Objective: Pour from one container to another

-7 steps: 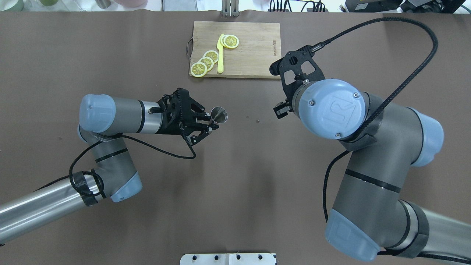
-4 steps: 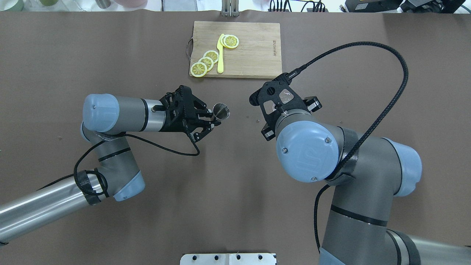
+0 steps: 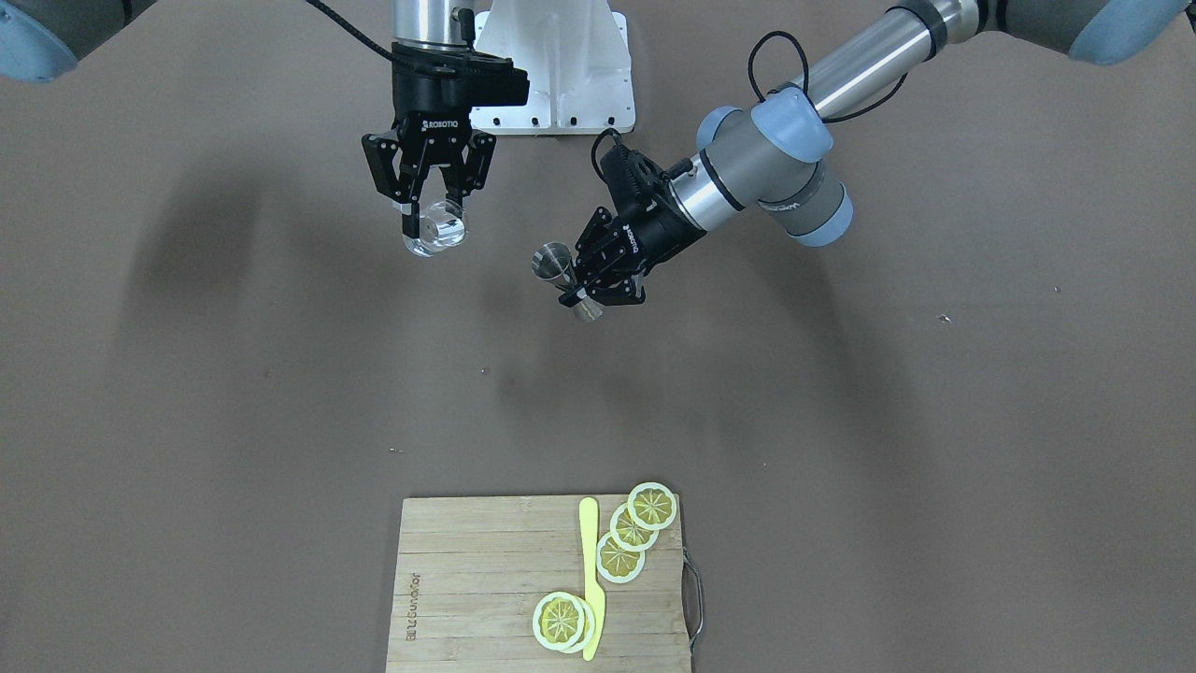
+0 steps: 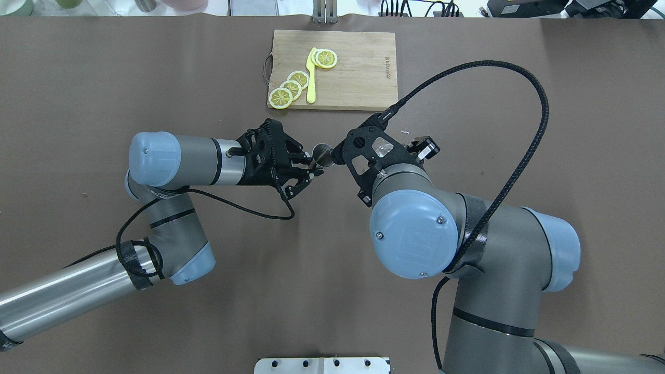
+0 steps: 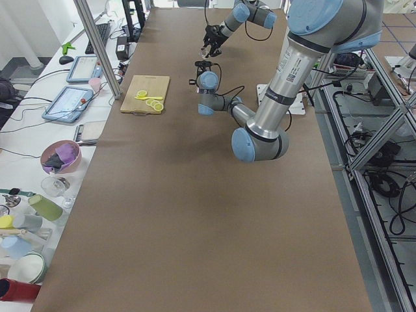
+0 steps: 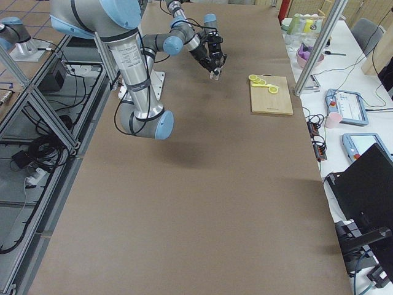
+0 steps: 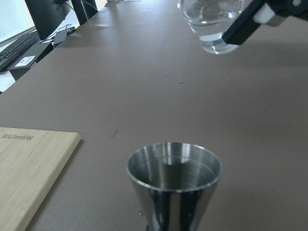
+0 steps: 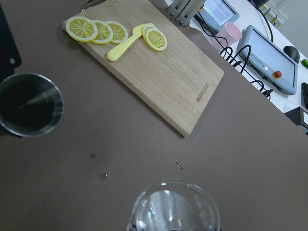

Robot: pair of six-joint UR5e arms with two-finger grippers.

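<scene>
Exterior front-facing view: shows the left hand pinching the metal jigger at its narrow waist, aloft over the bench, open mouth upward. Shows the right hand squeezing the clear glass cup, also off the bench, near the jigger yet apart. Beyond, lemon slices and a yellow knife on a cutting board
</scene>
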